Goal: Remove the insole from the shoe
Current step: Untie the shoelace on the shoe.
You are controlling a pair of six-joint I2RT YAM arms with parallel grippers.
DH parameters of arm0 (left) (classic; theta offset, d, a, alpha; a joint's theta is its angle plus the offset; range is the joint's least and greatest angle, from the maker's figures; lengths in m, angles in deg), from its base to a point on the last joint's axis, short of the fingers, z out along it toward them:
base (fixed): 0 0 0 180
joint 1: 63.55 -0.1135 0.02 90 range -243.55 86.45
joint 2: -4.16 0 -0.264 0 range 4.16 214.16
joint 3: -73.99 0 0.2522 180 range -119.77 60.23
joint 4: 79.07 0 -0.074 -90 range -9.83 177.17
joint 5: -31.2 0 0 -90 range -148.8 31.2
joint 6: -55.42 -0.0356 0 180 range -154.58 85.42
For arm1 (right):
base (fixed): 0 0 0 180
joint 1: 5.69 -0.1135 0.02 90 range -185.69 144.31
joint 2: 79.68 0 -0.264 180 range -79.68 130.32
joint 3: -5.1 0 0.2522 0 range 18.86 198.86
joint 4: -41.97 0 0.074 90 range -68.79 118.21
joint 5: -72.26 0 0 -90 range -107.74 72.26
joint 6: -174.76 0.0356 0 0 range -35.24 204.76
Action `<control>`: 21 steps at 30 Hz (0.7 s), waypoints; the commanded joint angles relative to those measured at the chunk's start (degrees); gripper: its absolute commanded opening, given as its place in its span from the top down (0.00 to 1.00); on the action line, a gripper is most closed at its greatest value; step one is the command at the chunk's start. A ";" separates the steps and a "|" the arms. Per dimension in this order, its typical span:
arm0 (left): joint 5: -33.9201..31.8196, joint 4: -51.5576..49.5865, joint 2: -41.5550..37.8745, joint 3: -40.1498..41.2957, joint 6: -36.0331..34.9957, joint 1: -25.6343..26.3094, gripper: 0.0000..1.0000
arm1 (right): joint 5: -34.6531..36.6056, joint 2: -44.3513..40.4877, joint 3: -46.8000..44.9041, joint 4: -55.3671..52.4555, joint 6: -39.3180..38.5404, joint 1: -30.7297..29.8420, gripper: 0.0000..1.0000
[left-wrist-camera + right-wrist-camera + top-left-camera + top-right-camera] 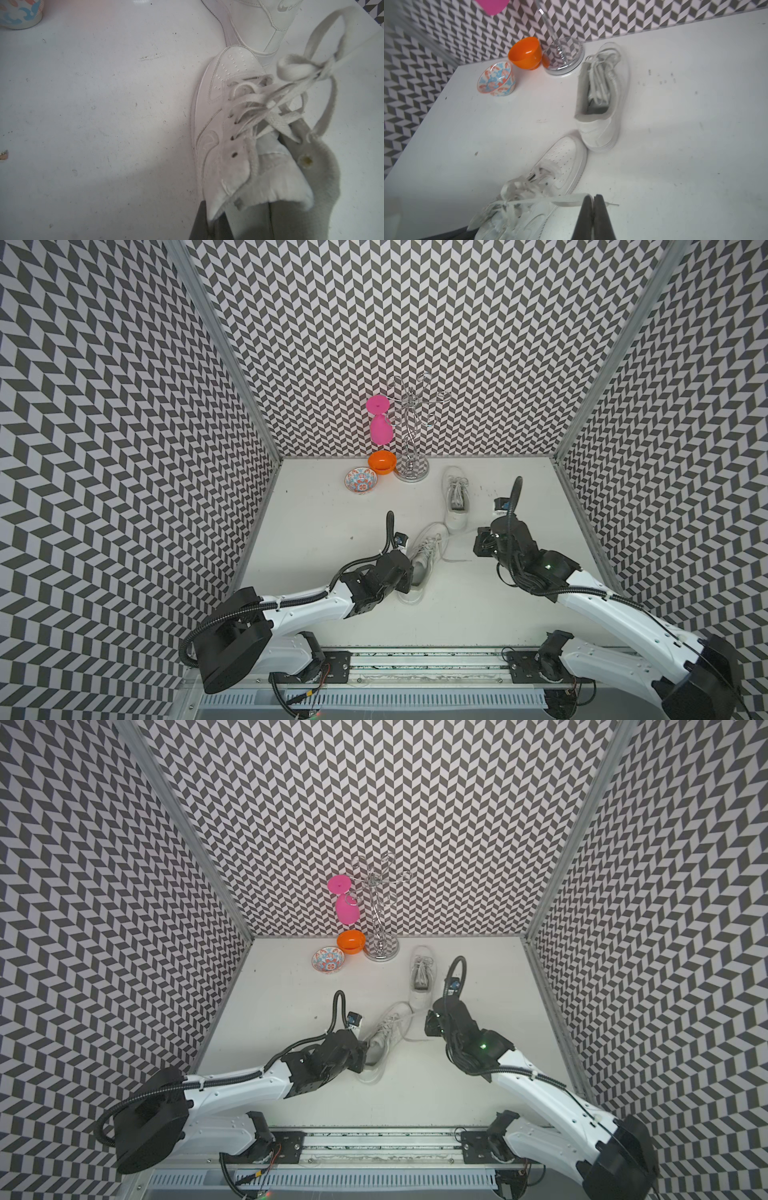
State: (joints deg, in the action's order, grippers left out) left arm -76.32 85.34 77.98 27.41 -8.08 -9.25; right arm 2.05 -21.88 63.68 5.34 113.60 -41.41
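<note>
With the left gripper (212, 218) clamped on the collar (276, 187) of the nearer white leather sneaker (434, 537) and the right gripper (593, 200) pinching its flat white lace (566, 200), tension risked tipping it.

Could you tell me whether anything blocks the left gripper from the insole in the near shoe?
Yes: the tongue and tied laces cover the front of the near shoe. The left gripper is shut on the collar at the side, by the top eyelets; at the heel the opening looks free. The insole itself cannot be made out.
</note>
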 commanded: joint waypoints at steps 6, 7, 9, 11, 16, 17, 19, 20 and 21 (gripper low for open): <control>-4.51 -5.45 2.12 1.57 0.74 -1.22 1.00 | 1.89 -4.39 0.01 -1.41 -1.18 7.47 1.00; -4.48 -5.44 1.98 1.54 0.74 -1.26 1.00 | 2.51 -4.83 0.01 -1.51 -0.91 8.24 1.00; -4.40 -5.56 1.88 1.49 0.66 -1.21 1.00 | 4.34 -5.41 -0.07 -1.78 -0.68 8.91 1.00; -4.34 -5.65 1.91 1.43 0.51 -1.22 1.00 | 4.67 -5.58 0.01 -1.68 -1.12 9.54 1.00; -4.34 -5.65 1.87 0.83 0.00 -1.22 1.00 | -3.25 -5.29 -1.78 2.16 -3.29 9.58 0.99; -4.29 -5.65 1.89 0.67 -0.04 -1.22 1.00 | -4.79 -5.01 -2.27 2.76 -3.68 9.54 0.96; -4.03 -5.66 1.87 0.24 -0.16 -1.26 1.00 | -7.44 -4.09 -2.84 3.27 -3.94 9.58 0.83; -3.67 -5.63 1.87 0.10 -0.28 -1.21 1.00 | -9.09 -3.48 -2.98 3.27 -4.12 9.51 0.73; -3.40 -5.47 1.79 -0.01 -0.40 -1.17 1.00 | -10.54 -2.82 -2.92 3.13 -4.38 9.50 0.65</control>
State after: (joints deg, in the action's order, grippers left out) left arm -76.30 84.69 77.98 27.06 -8.16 -9.27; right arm -2.91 -25.99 61.34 5.60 110.58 -32.13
